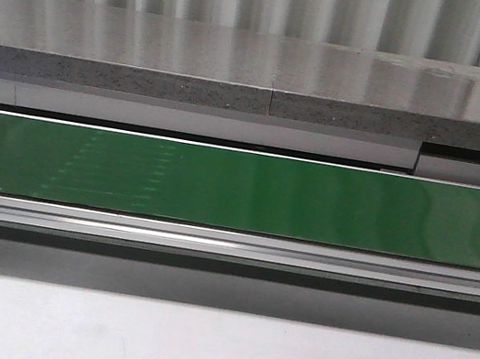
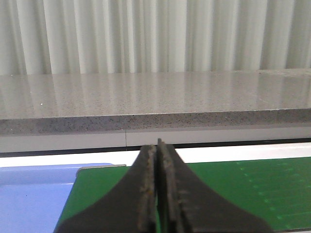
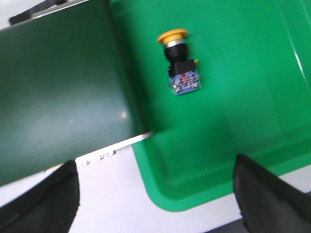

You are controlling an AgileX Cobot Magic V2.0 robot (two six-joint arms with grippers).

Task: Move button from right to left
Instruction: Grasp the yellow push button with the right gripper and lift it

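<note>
Yellow-capped black-collared push-button switch with blue contact block (image 3: 178, 63): lying loose in green plastic tray (image 3: 233, 165). Right gripper (image 3: 155, 194): jaws spread above, approach step; next, descend and pinch. Left gripper (image 2: 158, 194): jaws pressed together, idle.

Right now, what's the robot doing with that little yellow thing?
Nothing is holding it yet. The button lies on its side in a green tray, next to a dark green belt. The right gripper hangs above it with its fingers wide apart, empty. The left gripper is shut on nothing, over the belt by a blue tray.
</note>
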